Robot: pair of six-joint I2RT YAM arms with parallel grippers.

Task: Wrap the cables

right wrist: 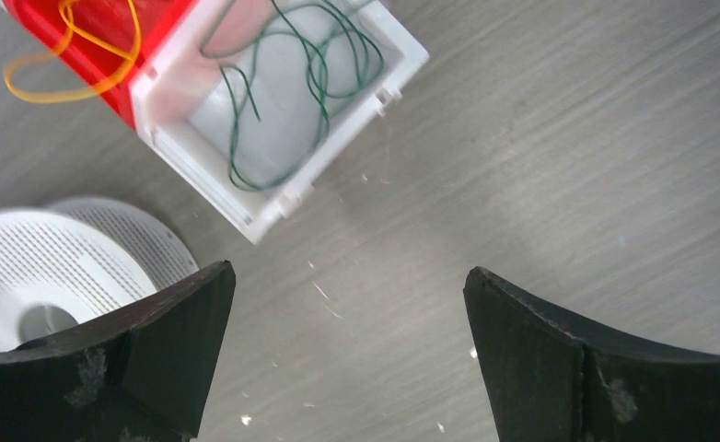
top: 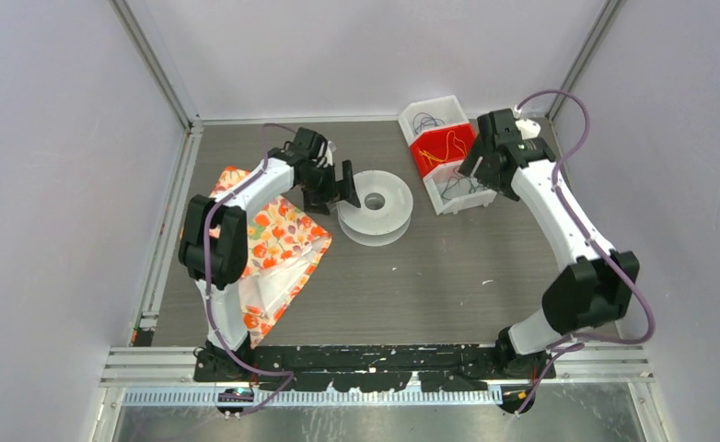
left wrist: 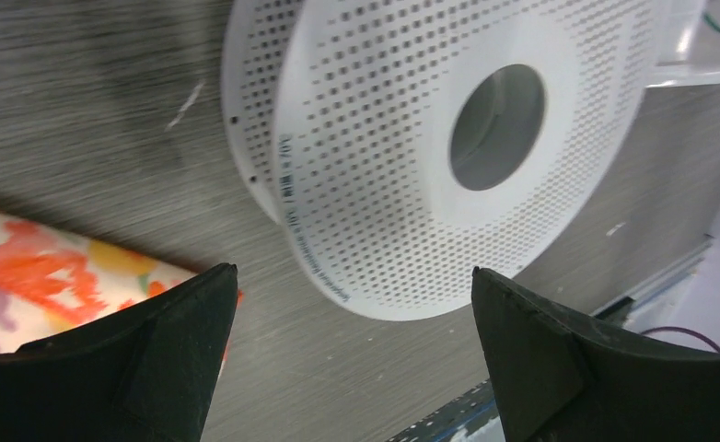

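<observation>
A white perforated spool (top: 376, 207) lies flat mid-table; it also shows in the left wrist view (left wrist: 430, 157) and the right wrist view (right wrist: 52, 267). A yellow-orange cable (right wrist: 71, 55) lies in a red bin (top: 442, 147). A green cable (right wrist: 292, 83) lies in a white bin (right wrist: 273, 120) beside it. A dark cable (top: 427, 120) lies in the far white bin. My left gripper (top: 336, 189) is open and empty just left of the spool, jaws wide apart in its wrist view (left wrist: 352, 276). My right gripper (top: 483, 175) is open and empty over the bins (right wrist: 347, 276).
A floral orange-and-white bag (top: 269, 249) lies flat at the left under the left arm. The three bins stand in a row at the back right. Pale walls with metal rails enclose the table on three sides.
</observation>
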